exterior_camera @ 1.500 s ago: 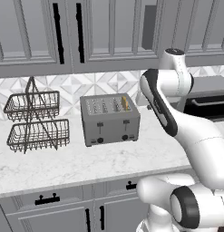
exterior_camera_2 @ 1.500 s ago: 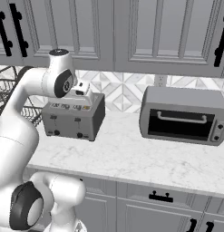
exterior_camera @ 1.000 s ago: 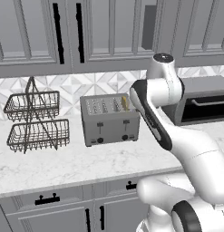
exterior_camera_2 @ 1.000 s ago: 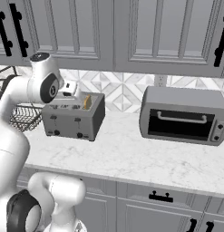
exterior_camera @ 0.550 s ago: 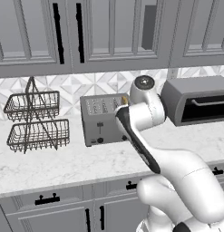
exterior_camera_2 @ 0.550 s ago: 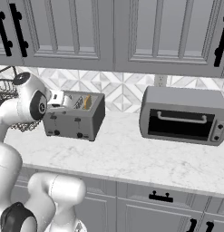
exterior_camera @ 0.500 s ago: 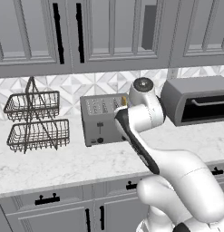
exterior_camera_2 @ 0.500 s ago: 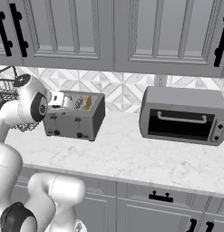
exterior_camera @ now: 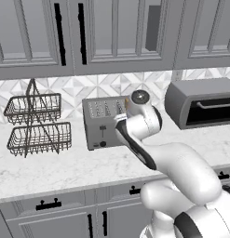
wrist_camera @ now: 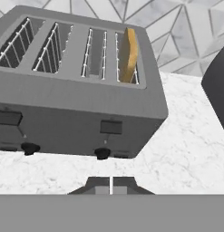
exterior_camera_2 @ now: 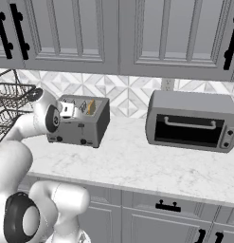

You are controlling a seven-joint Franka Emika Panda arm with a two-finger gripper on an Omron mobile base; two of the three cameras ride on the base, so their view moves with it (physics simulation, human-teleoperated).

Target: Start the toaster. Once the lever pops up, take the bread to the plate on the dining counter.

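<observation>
The claw (wrist_camera: 111,185) is closed, its two tips pressed together with only a thin seam between them, and it grips nothing. In the hand view it sits low in front of the toaster (wrist_camera: 77,86), apart from its front panel.

The toaster stands on the marble-look worktop (wrist_camera: 186,136), directly ahead of the claw. Its four top slots run side by side. The bread (wrist_camera: 128,60) stands upright in the slot farthest right as seen from the claw, with its upper part rising above the slot. The other three slots hold only wire guides.

On the toaster front, two dark rectangular levers sit above two round black knobs. The right lever (wrist_camera: 111,127) is straight ahead of the claw and slightly above it; the right knob (wrist_camera: 102,153) lies just below that lever, nearest the tips. The left lever (wrist_camera: 7,118) and left knob (wrist_camera: 28,147) lie well to the claw's left.

In the left base view, the arm's wrist covers the right part of the toaster (exterior_camera: 103,123). A two-tier wire basket rack (exterior_camera: 36,125) stands on the worktop to the left of the toaster. A grey toaster oven (exterior_camera_2: 190,120) stands on the worktop to the right, well apart from the claw.
</observation>
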